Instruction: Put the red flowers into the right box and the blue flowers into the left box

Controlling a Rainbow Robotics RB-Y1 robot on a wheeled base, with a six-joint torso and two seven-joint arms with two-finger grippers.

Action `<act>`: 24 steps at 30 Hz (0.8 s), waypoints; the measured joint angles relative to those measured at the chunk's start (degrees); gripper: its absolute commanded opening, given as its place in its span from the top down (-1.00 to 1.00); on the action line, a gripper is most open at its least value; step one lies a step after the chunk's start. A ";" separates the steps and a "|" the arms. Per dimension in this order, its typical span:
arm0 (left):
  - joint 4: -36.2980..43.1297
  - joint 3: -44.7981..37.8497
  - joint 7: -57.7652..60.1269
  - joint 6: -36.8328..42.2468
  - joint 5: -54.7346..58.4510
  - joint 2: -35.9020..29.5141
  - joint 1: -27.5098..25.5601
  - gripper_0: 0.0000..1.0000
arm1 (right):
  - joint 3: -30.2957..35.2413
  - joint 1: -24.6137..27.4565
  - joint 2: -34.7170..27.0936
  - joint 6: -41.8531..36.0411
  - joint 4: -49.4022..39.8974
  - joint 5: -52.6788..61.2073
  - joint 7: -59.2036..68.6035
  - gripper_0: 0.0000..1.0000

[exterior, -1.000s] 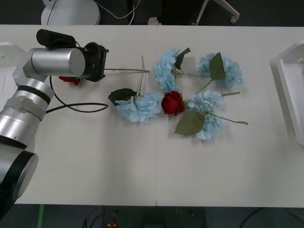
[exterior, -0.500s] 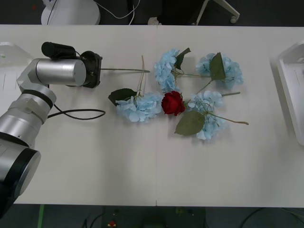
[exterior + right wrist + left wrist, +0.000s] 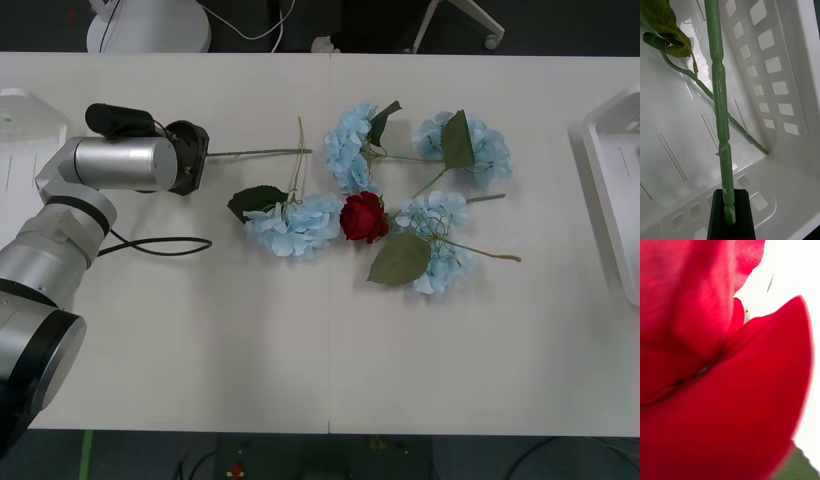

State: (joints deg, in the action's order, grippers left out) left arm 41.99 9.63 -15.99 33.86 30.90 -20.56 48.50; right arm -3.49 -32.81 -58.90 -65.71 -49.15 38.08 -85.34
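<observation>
Red petals press against the left wrist camera: a rose (image 3: 715, 363) sits right at the left gripper (image 3: 190, 158), whose grip I cannot tell; its stem (image 3: 262, 152) trails away toward the blue hydrangea clusters (image 3: 292, 224). It could land in the left box (image 3: 22, 108) nearby. The right gripper (image 3: 729, 215) clamps a green stem (image 3: 719, 93) inside the right box (image 3: 782, 75).

Landmark: red rose (image 3: 363, 217) at counter (image 3: 300, 350) centre. Blue flowers (image 3: 440, 200) crowd it on left, right & far side, touching; leaves and stems tangle there. Near side of rose: wide bare counter, free approach. Left of rose, left arm's end effector (image 3: 195, 155) lies low w/ cable (image 3: 160, 243) looping beside. Far right of rose: right box (image 3: 610, 190) at edge; a stem (image 3: 720, 108) fills its inside.
</observation>
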 measured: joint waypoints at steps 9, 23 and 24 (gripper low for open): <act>-1.10 1.22 0.00 -1.14 0.74 0.00 0.00 1.00 | -0.50 0.00 0.00 -0.02 0.00 -0.23 0.00 -0.51; 13.07 -8.66 -1.75 7.02 13.64 -0.25 -0.21 1.00 | 3.96 -2.36 -0.03 -22.75 -7.34 17.88 5.27 -0.62; 14.06 -9.77 -3.77 7.02 17.25 -0.46 -0.37 1.00 | 3.96 -2.98 -0.03 -24.81 -8.54 19.80 7.90 -0.61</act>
State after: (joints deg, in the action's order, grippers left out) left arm 56.05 -0.14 -19.76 40.88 48.15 -21.01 48.13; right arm 0.48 -35.80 -58.93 -90.53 -57.69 57.88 -77.44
